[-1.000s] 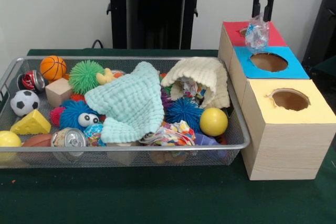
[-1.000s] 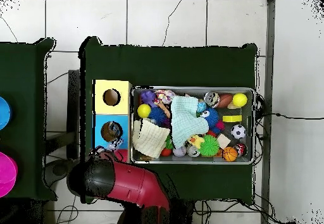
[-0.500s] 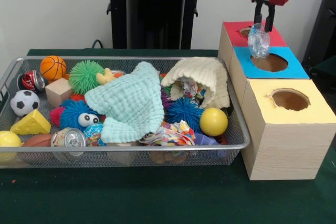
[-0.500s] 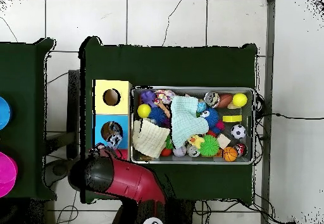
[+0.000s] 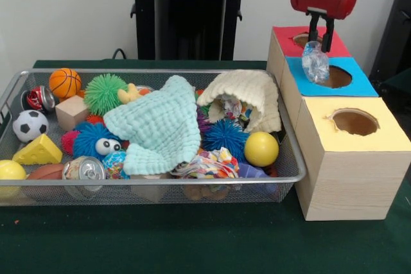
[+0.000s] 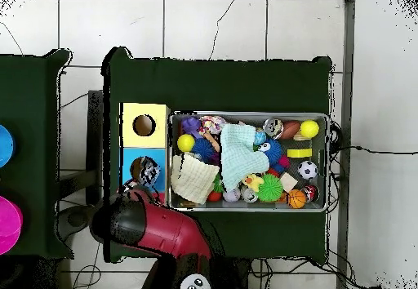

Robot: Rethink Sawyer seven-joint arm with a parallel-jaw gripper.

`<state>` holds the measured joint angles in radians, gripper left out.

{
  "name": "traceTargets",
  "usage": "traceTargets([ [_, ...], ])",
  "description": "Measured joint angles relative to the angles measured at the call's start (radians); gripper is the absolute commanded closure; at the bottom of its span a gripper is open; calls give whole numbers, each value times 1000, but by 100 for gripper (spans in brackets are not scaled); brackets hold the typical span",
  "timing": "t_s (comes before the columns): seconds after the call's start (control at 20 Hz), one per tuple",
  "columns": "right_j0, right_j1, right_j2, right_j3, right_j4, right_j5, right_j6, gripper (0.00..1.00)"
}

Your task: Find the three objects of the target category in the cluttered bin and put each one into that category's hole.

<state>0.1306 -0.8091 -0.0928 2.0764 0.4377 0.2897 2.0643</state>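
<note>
My gripper (image 5: 320, 38) hangs over the boxes at the right, shut on the top of a crumpled clear plastic piece (image 5: 315, 62). The piece dangles at the left edge of the round hole (image 5: 335, 77) in the blue-topped box (image 5: 356, 85). In the overhead view the piece (image 6: 148, 171) shows over the blue box's hole, and the red arm (image 6: 159, 230) covers the gripper. The silver wire-mesh bin (image 5: 154, 71) lies to the left of the boxes, full of balls, cloths and cans; it also shows in the overhead view (image 6: 249, 115).
A red-topped box (image 5: 289, 34) stands behind the blue one and a yellow-topped box (image 5: 353, 145) in front. In the bin lie a mint cloth (image 5: 160, 126), a cream cloth (image 5: 247, 91), a yellow ball (image 5: 261, 149) and a can (image 5: 84, 170).
My gripper has come down and forward from above the red box to the blue hole, carrying the clear plastic piece lower. The bin's contents have not moved.
</note>
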Motion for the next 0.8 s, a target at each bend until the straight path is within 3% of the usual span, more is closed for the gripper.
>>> traceTargets([
  [0.4, -29, 6, 19, 2, 0, -4, 0, 100],
  [0.45, -38, 8, 28, 2, 0, -9, 0, 0],
  [0.8, -56, 43, 43, 1, 1, -53, 0, 0],
])
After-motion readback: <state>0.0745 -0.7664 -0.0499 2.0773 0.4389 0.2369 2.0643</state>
